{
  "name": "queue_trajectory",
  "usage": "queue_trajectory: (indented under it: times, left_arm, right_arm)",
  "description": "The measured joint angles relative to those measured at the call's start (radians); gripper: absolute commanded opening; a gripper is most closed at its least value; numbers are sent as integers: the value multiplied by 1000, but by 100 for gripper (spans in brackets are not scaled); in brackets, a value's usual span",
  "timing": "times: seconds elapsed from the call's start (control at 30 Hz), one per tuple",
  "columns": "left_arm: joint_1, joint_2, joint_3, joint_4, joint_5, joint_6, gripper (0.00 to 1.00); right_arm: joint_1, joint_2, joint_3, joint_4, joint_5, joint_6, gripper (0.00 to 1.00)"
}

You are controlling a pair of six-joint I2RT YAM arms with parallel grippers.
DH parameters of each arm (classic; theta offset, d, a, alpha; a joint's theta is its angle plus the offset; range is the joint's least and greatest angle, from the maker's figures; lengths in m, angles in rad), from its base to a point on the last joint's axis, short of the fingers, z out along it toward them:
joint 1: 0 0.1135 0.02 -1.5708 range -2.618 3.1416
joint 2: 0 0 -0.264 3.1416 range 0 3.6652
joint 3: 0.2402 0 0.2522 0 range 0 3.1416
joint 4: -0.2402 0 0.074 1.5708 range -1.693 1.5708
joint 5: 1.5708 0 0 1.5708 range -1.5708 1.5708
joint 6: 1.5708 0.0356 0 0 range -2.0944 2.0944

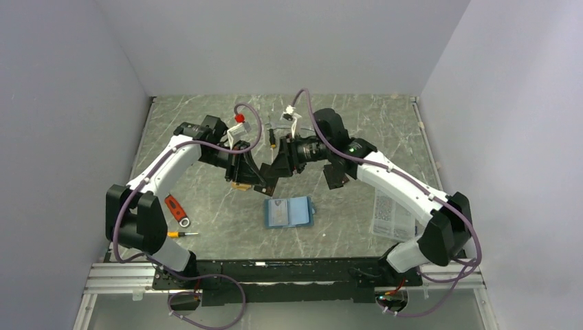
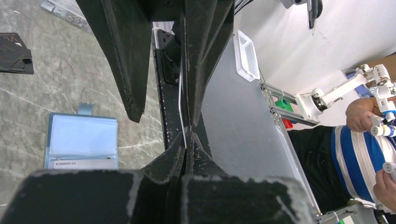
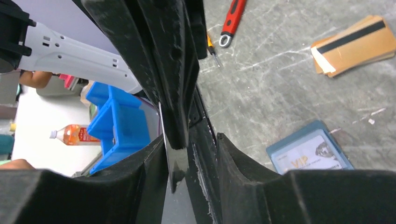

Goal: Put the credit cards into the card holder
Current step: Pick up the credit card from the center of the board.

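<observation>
Hanging in mid-air: one credit card (image 3: 175, 161), raised above the table between the two grippers. It shows a dark glossy face to the right wrist camera and only a thin pale edge to the left wrist camera.
Left gripper (image 2: 187, 140): clenched on the credit card, with its fingertips meeting on the card's edge.
Right gripper (image 3: 189, 140): released. Its fingers stand apart on either side of the card and the left gripper's tip, and one finger lies against the card.
Card holder (image 1: 289, 212): lying open and flat on the table, just nearer the arm bases than the meeting grippers. Its pale blue pockets face up and its snap tab (image 2: 85, 108) sticks out from one short edge. A pale insert printed VIP shows in one pocket.
Orange-gold cards (image 3: 355, 46): a small, loosely fanned stack with a black stripe on top, lying on the table beyond the holder and apart from it.
Dark cards (image 2: 14, 53): a small stack on the table, well apart from the holder.
Red-handled tool (image 1: 177, 209): lying on the left side of the table, near the left arm.
Screwdriver (image 1: 180, 234): just beside the red-handled tool, closer to the arm bases.
Clear printed packet (image 1: 392, 214): lying on the right side, partly under the right arm.
Table (image 1: 206, 227): grey-green marbled surface.
</observation>
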Motion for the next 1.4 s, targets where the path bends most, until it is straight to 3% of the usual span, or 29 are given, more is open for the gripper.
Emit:
queue_trajectory:
  times: [0.1, 0.3, 0.47, 0.73, 1.17, 1.27, 1.33, 1.37, 1.4]
  left_arm:
    - [3, 12, 16, -22, -14, 10, 0]
    - [28, 111, 150, -242, -2, 198, 0]
    - [37, 119, 149, -322, 4, 267, 0]
    - [42, 99, 106, -297, 3, 245, 2]
    - [94, 98, 106, -364, 5, 312, 5]
    - [97, 97, 106, -370, 5, 314, 6]
    - [99, 97, 106, -370, 0, 314, 11]
    - [101, 97, 106, -370, -4, 314, 19]
    - [104, 97, 106, -370, -5, 315, 52]
  right_arm:
    - [-17, -68, -135, 119, 8, 84, 42]
    - [-50, -188, -311, 283, 41, 216, 38]
    - [-54, -188, -320, 395, 54, 295, 35]
    - [-46, -125, -320, 535, 42, 377, 27]
    - [-5, -72, -320, 616, 40, 427, 31]
    - [4, -56, -320, 626, 39, 430, 23]
    - [9, -43, -320, 633, 37, 438, 9]
    - [10, -40, -319, 638, 34, 438, 1]
    - [12, -36, -315, 645, 31, 443, 0]
